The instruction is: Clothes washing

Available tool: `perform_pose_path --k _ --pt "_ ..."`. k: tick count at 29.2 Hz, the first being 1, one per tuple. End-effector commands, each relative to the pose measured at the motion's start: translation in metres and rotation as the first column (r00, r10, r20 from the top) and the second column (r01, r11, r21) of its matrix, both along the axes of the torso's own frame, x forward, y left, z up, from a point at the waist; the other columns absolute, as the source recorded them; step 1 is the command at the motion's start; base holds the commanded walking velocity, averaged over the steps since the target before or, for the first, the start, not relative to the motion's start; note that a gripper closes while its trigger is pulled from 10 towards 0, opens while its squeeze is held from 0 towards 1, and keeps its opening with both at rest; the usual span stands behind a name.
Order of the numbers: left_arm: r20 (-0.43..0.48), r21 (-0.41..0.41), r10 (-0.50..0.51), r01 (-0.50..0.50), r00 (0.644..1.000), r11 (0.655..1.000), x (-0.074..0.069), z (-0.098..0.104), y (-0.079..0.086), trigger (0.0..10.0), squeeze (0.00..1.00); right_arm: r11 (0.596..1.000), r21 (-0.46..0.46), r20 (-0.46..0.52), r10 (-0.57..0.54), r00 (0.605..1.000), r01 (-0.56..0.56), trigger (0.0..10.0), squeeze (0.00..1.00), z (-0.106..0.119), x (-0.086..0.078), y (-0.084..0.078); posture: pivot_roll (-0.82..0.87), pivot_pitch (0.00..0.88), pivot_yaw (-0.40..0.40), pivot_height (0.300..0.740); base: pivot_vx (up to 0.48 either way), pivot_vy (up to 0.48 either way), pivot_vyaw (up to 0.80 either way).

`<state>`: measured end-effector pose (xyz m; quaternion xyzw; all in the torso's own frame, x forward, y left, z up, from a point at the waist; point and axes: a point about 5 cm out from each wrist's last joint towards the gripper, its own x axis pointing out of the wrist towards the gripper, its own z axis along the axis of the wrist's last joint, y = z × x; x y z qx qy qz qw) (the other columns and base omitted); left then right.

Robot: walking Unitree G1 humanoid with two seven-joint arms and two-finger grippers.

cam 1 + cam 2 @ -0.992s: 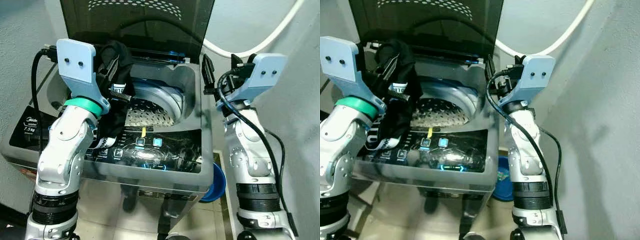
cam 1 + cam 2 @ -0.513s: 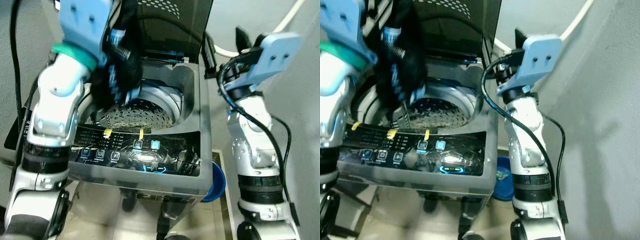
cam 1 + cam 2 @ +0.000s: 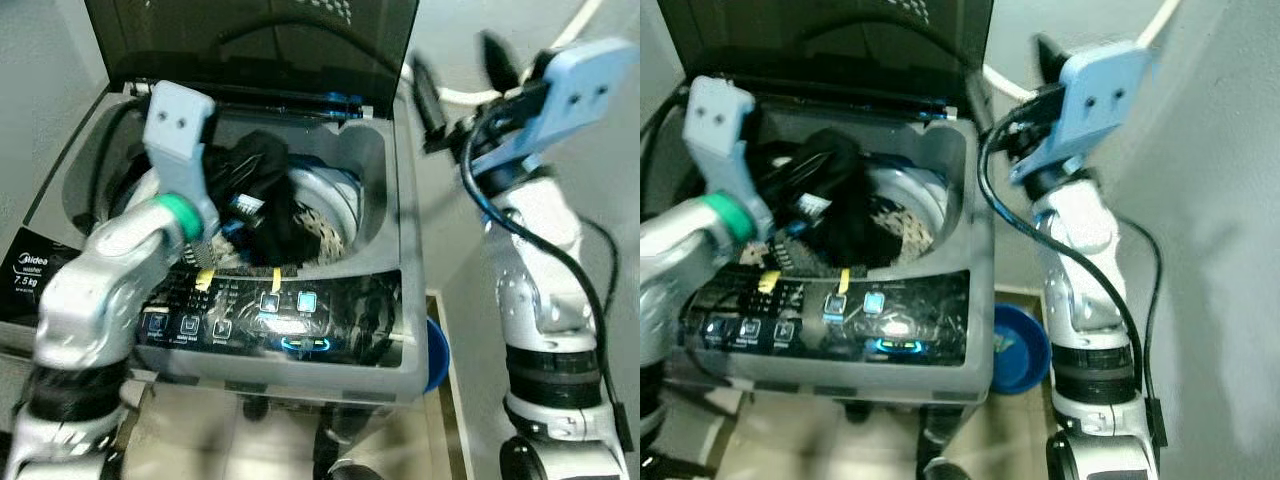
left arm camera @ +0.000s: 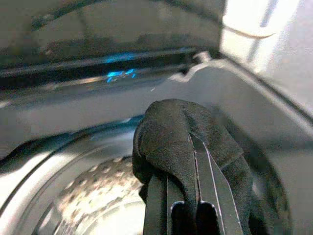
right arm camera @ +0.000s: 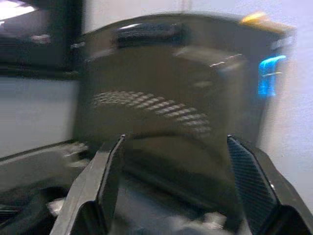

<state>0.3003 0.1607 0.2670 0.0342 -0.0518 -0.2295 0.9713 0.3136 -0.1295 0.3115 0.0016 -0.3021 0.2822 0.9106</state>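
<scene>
Where the washer (image 3: 60, 240) reads "Midea", "7.5 kg" seems printed beneath.

Black garment (image 3: 268, 195) with a white label, grey washing machine (image 3: 385, 215) with a silver perforated drum (image 3: 318, 228), blue-lit buttons (image 3: 288, 301), yellow tape strips (image 3: 276, 277), blue basin (image 3: 436, 357).

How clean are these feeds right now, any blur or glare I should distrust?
Left eye view: left arm smeared by motion, glare on the control panel. Left wrist view: sharp on the black garment pinched in the left gripper over the washer drum; background soft. Right wrist view: heavily blurred behind the open right gripper; the raised lid is smeared.
</scene>
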Motion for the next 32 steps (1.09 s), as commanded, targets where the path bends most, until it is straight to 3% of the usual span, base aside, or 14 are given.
perform_pose_path --k 1,7,12,13,18,20,21,23,27,28,30,32 --pt "0.005 0.017 0.006 -0.006 1.0 1.0 -0.003 0.003 0.005 10.0 0.0 0.981 -0.081 -0.021 0.177 0.984 -0.178 10.0 0.0 0.001 -0.01 0.011 0.04 0.061 -0.009 0.74 0.0 0.0 0.0" --pt "-0.022 0.032 -0.004 0.005 1.0 0.999 -0.005 0.006 0.005 10.0 0.0 0.927 -0.191 -0.072 0.314 0.947 -0.322 10.0 0.0 -0.004 -0.02 0.017 0.03 0.061 -0.004 0.74 0.0 0.0 0.0" --pt "-0.031 0.024 -0.013 0.013 0.999 1.0 -0.004 0.008 0.003 10.0 0.0 0.898 -0.266 -0.072 0.343 0.936 -0.35 10.0 0.0 -0.005 -0.025 0.017 0.03 0.063 0.005 0.74 0.0 0.0 0.0" --pt "-0.029 0.015 -0.005 0.006 1.0 1.0 -0.003 0.009 0.004 10.0 1.0 0.896 -0.273 -0.07 0.346 0.936 -0.351 10.0 0.0 -0.005 -0.026 0.016 0.03 0.063 0.01 0.74 0.0 0.0 0.0" --pt "0.013 -0.008 0.026 -0.026 1.0 1.0 0.002 0.017 0.007 10.0 1.0 0.888 -0.277 -0.076 0.36 0.93 -0.366 10.0 0.0 -0.005 -0.027 0.014 0.04 0.068 0.013 0.74 0.0 0.0 0.0" --pt "0.154 -0.011 0.027 -0.025 0.988 1.0 0.001 0.035 0.007 10.0 1.0 0.885 -0.268 -0.078 0.373 0.925 -0.38 10.0 0.0 -0.004 -0.029 0.014 0.04 0.072 0.01 0.74 0.0 0.0 0.0" --pt "0.249 -0.017 -0.031 0.037 0.968 0.999 -0.003 0.046 0.002 10.0 1.0 0.884 -0.262 -0.076 0.381 0.921 -0.387 10.0 0.0 -0.004 -0.029 0.015 0.04 0.074 0.01 0.74 0.0 0.0 0.0" --pt "0.336 -0.031 -0.131 0.15 0.933 0.988 -0.011 0.057 -0.008 10.0 1.0 0.884 -0.253 -0.072 0.389 0.918 -0.394 10.0 0.0 -0.004 -0.03 0.017 0.04 0.076 0.012 0.74 0.0 0.0 0.0" --pt "0.334 -0.008 -0.209 0.225 0.919 0.974 -0.017 0.059 -0.018 10.0 1.0 0.889 -0.236 -0.063 0.388 0.92 -0.391 10.0 0.0 -0.002 -0.031 0.018 0.04 0.08 0.015 0.74 0.0 0.0 0.0" --pt "0.34 0.013 -0.185 0.192 0.922 0.981 -0.018 0.058 -0.019 10.0 0.0 0.893 -0.23 -0.062 0.383 0.922 -0.386 10.0 0.0 -0.002 -0.031 0.017 0.04 0.086 0.017 0.74 0.0 0.0 0.0" --pt "0.34 0.013 -0.185 0.192 0.922 0.981 -0.018 0.058 -0.019 10.0 0.0 0.893 -0.23 -0.062 0.383 0.922 -0.386 10.0 0.0 -0.002 -0.031 0.017 0.04 0.086 0.017 0.74 0.0 0.0 0.0" --pt "0.368 0.068 -0.103 0.083 0.924 0.994 -0.017 0.057 -0.017 10.0 0.0 0.904 -0.21 -0.061 0.369 0.927 -0.373 10.0 0.0 -0.002 -0.03 0.016 0.05 0.097 0.011 0.74 0.0 0.0 0.0"
